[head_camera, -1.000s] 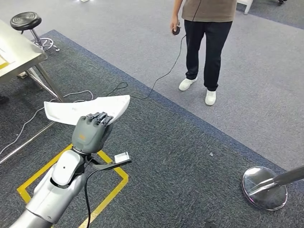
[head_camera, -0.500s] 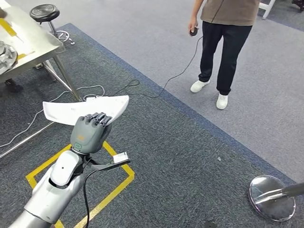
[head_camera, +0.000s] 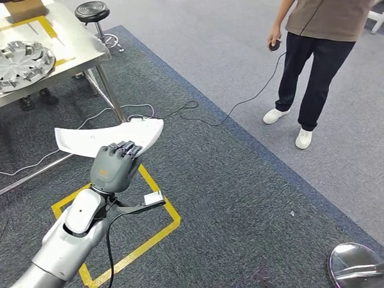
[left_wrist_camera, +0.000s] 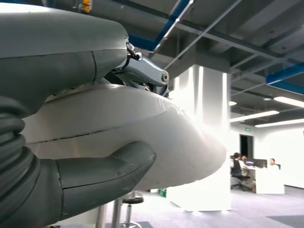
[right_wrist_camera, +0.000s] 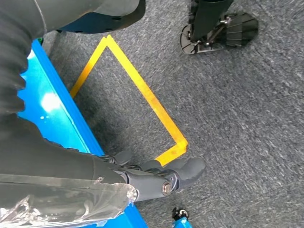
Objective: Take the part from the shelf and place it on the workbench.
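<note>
My left hand (head_camera: 114, 168) grips a long white curved part (head_camera: 90, 139) from below and holds it level in front of me, above the dark carpet. In the left wrist view the part (left_wrist_camera: 125, 123) lies between the thumb (left_wrist_camera: 104, 173) and the fingers above it. The metal workbench (head_camera: 68, 42) stands at the far left with a silver hubcap (head_camera: 20, 57) on it, some way beyond the part. My right hand (right_wrist_camera: 154, 178) hangs over the carpet with its fingers stretched out and nothing in them.
A person (head_camera: 317, 60) stands at the far right holding a controller whose cable (head_camera: 217, 117) trails across the floor. A black stool (head_camera: 93, 12) stands behind the workbench. Yellow tape (head_camera: 153, 231) marks a square on the carpet. A round metal base (head_camera: 355, 267) lies at the lower right.
The camera has turned left: the workbench and hubcap have come into the picture and the person has slid right. My left hand still holds the part the same way.
</note>
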You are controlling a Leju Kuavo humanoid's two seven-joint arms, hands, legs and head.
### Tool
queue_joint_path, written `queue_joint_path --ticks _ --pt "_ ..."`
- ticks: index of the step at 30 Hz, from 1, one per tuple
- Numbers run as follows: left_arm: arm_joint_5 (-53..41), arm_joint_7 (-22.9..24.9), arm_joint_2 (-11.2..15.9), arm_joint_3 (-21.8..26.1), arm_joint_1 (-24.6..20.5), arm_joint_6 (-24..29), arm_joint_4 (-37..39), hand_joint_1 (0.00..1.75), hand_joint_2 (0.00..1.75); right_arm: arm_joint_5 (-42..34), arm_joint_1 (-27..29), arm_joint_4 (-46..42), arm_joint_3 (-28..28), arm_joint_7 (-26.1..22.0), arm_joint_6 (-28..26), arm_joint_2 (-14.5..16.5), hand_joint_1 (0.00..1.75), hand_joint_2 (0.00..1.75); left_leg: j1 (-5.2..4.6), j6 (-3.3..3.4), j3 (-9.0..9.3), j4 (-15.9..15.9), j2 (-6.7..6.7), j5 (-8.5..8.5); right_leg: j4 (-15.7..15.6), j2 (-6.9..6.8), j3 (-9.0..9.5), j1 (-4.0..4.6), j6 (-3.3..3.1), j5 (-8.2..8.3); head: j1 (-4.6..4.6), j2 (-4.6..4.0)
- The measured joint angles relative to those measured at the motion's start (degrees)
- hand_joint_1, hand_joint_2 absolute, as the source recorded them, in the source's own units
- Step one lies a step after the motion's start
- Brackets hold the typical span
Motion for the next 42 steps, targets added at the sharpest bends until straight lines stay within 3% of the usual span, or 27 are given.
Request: queue_joint_path --ticks 2,5,7,8,9,11,12,14,16,17,19,21,22,23,24,25,27,29,31,32,34,36,37,38,39,41,42 --pt "0.0 -0.1 0.1 0.0 -0.1 -0.1 0.0 1.75 1.75 0.0 -0.1 0.0 0.0 0.0 0.0 0.0 0.00 1.75 -0.04 -0.55 -0.67 1.3 1.34 -1.11 -0.2 -0.66 0.03 -0.09 -0.75 0.25 -0.16 0.00" --pt "0.0 -0.2 0.0 -0.1 -0.4 -0.4 0.0 1.75 1.75 0.0 0.0 0.0 0.0 -0.1 0.0 0.0 0.00 1.75 -0.12 -1.00 -4.96 10.4 3.60 -5.96 -0.4 -1.86 0.01 -0.06 -1.31 0.29 -0.47 0.00" --pt "0.0 -0.2 0.0 -0.1 -0.4 -0.5 0.1 1.75 1.75 0.0 0.1 0.0 0.0 -0.1 0.0 0.0 0.00 1.75 -0.11 -1.06 -7.27 15.2 3.72 -7.17 -0.4 -2.73 -0.01 -0.01 -1.35 0.25 -0.48 0.00" --pt "0.0 -0.2 0.0 -0.1 -0.3 -0.6 0.2 1.75 1.75 0.0 0.1 0.0 0.0 -0.1 0.0 0.0 0.00 1.75 -0.11 -1.02 -7.10 14.8 3.78 -6.29 -0.4 -3.15 0.00 0.00 -1.34 0.23 -0.48 0.00" --pt "0.0 -0.2 0.0 -0.1 -0.4 -0.6 0.2 1.75 1.75 0.0 0.1 0.0 0.0 -0.1 0.0 0.0 0.00 1.75 -0.13 -0.93 -5.80 12.4 4.05 -4.56 -0.4 -3.54 0.04 0.00 -1.29 0.21 -0.47 0.00" --pt "0.0 -0.2 0.0 -0.1 -0.5 -0.6 0.2 1.75 1.75 0.0 0.0 0.0 0.0 -0.1 0.0 0.0 0.00 1.75 -0.33 -0.65 -1.90 5.1 5.75 -1.28 -0.3 -4.22 0.13 0.18 -1.00 0.08 -0.52 0.00" --pt "0.0 -0.2 0.0 -0.2 -0.6 -0.6 0.2 1.75 1.75 0.0 0.0 0.0 0.0 -0.1 0.0 0.0 0.00 1.75 -0.45 -0.36 -0.52 2.4 6.54 -0.53 -0.2 -4.51 0.10 0.35 -0.73 0.02 -0.51 0.00" --pt "0.0 -0.2 -0.1 -0.2 -0.9 -0.6 0.2 1.75 1.75 0.0 0.0 0.0 0.0 -0.1 0.0 0.0 0.00 1.75 -0.73 0.26 0.22 0.3 6.96 -0.54 -0.2 -5.19 0.08 0.64 -0.11 -0.04 -0.52 0.00" --pt "0.0 -0.3 -0.1 -0.2 -0.9 -0.7 0.2 1.75 1.75 0.0 0.0 0.0 0.0 -0.1 0.0 0.0 0.00 1.75 -0.65 1.00 0.08 0.1 6.06 -0.37 -0.3 -5.79 0.14 0.54 0.47 -0.20 -0.51 0.00" --pt "0.0 -0.3 -0.1 -0.2 -0.9 -0.7 0.2 1.75 1.75 0.0 0.0 0.0 0.0 -0.1 0.0 0.0 0.00 1.75 -0.54 1.31 0.11 0.0 5.63 -0.27 0.5 -5.37 -0.14 0.45 0.80 -0.81 -0.44 0.00" --pt "0.0 -0.3 -0.2 -0.2 -0.9 -0.7 0.2 1.75 1.75 0.0 0.0 0.0 0.0 -0.1 0.0 0.0 0.00 1.75 -0.28 1.83 0.15 -0.1 4.84 -0.10 5.5 -3.75 -2.40 0.32 1.34 -3.61 -0.16 0.00" --pt "0.0 -0.3 -0.3 -0.2 -0.9 -0.7 0.2 1.75 1.75 0.0 0.0 0.0 0.0 -0.1 0.0 0.0 0.00 1.75 -0.25 2.10 0.11 0.0 3.92 -0.09 13.1 -2.62 -6.12 0.31 1.56 -6.77 0.02 0.00" --pt "0.0 -0.3 -0.4 -0.3 -0.9 -0.8 0.2 1.75 1.75 0.0 0.1 0.0 0.0 -0.1 0.0 0.0 0.00 1.75 -0.26 2.13 0.11 0.0 3.42 -0.10 15.1 -2.43 -7.27 0.32 1.55 -7.09 0.02 0.00" --pt "0.0 -0.3 -0.4 -0.3 -0.9 -0.8 0.2 1.75 1.75 0.0 0.1 0.0 0.0 -0.1 0.0 0.0 0.00 1.75 -0.27 2.13 0.13 0.0 2.90 -0.11 15.1 -2.30 -7.44 0.31 1.48 -6.35 0.02 0.00" --pt "0.0 -0.3 -0.4 -0.3 -0.9 -0.8 0.2 1.75 1.75 0.0 0.1 0.0 0.0 0.0 0.0 0.0 0.00 1.75 -0.26 2.10 0.18 0.0 2.36 -0.11 12.8 -2.13 -6.47 0.28 1.37 -4.64 0.02 0.00" --pt "0.0 -0.3 -0.4 -0.4 -0.9 -0.8 0.2 1.75 1.75 0.0 0.1 0.0 0.0 0.0 0.0 0.0 0.00 1.75 -0.23 2.00 0.25 0.0 1.85 -0.13 9.0 -1.69 -4.66 0.21 1.27 -2.52 0.02 0.00" --pt "0.0 -0.3 -0.4 -0.4 -0.9 -0.8 0.2 1.75 1.75 0.0 0.1 0.0 0.0 0.0 0.0 0.0 0.00 1.75 -0.33 1.50 0.14 0.2 0.92 -0.16 2.1 -0.13 -1.27 -0.04 0.99 -0.09 -0.02 0.00" --pt "0.0 -0.3 -0.4 -0.4 -0.9 -0.8 0.2 1.75 1.75 0.0 0.0 0.0 0.0 0.0 0.0 0.0 0.00 1.75 -0.34 0.81 -0.12 0.2 0.23 0.02 -0.1 0.64 -0.17 -0.03 0.49 0.10 -0.05 0.00" --pt "0.0 -0.3 -0.3 -0.4 -0.9 -0.8 0.2 1.75 1.75 0.0 0.0 0.0 0.0 0.0 0.0 0.0 0.00 1.75 -0.15 0.18 -0.26 0.0 0.02 0.14 -0.2 -0.03 -0.17 0.02 -0.24 0.36 -0.04 0.00" --pt "0.0 -0.3 -0.2 -0.4 -0.8 -0.8 0.2 1.75 1.75 0.0 0.0 0.0 0.0 0.0 0.0 0.0 0.00 1.75 -0.15 -0.13 -0.57 0.6 0.65 -0.38 -0.3 -0.39 -0.15 -0.03 -0.62 0.46 -0.18 0.00" --pt "0.0 -0.3 -0.2 -0.5 -0.9 -0.8 0.2 1.75 1.75 0.0 -0.1 0.0 0.0 0.0 0.0 0.1 0.00 1.75 -0.21 -0.60 -2.62 5.0 2.58 -3.17 -0.5 -1.17 -0.11 -0.15 -1.16 0.57 -0.50 0.00" --pt "0.0 -0.3 -0.2 -0.5 -1.0 -0.8 0.2 1.75 1.75 0.0 0.0 0.0 0.0 0.0 0.0 0.1 0.00 1.75 -0.21 -0.91 -6.23 12.5 3.60 -6.63 -0.5 -2.03 -0.13 -0.09 -1.37 0.51 -0.70 0.00" --pt "0.0 -0.3 -0.2 -0.5 -0.9 -0.8 0.3 1.75 1.75 0.0 0.1 0.0 0.0 0.0 0.0 0.1 0.00 1.75 -0.21 -0.99 -7.57 15.2 3.70 -7.37 -0.5 -2.47 -0.13 -0.08 -1.39 0.49 -0.70 0.00" --pt "0.0 -0.3 -0.2 -0.5 -0.8 -0.8 0.3 1.75 1.75 0.0 0.2 0.0 0.0 0.0 0.0 0.1 0.00 1.75 -0.20 -1.02 -7.96 16.0 3.76 -6.96 -0.5 -2.92 -0.12 -0.07 -1.39 0.47 -0.72 0.00" --pt "0.0 -0.3 -0.2 -0.5 -0.8 -0.8 0.3 1.75 1.75 0.0 0.2 0.0 0.0 0.0 0.0 0.1 0.00 1.75 -0.20 -1.00 -7.27 14.5 3.88 -5.61 -0.5 -3.33 -0.08 -0.07 -1.35 0.43 -0.71 0.00" --pt "0.0 -0.3 -0.2 -0.5 -0.8 -0.8 0.3 1.75 1.75 0.0 0.1 0.0 0.0 0.0 0.0 0.1 0.00 1.75 -0.25 -0.85 -3.51 7.3 5.37 -1.86 -0.5 -4.08 0.09 0.03 -1.10 0.29 -0.75 0.00" --pt "0.0 -0.3 -0.2 -0.5 -0.9 -0.8 0.3 1.75 1.75 0.0 0.1 0.0 0.0 0.0 0.0 0.1 0.00 1.75 -0.34 -0.60 -1.76 3.9 6.21 -0.77 -0.4 -4.37 0.10 0.21 -0.86 0.16 -0.80 0.00"
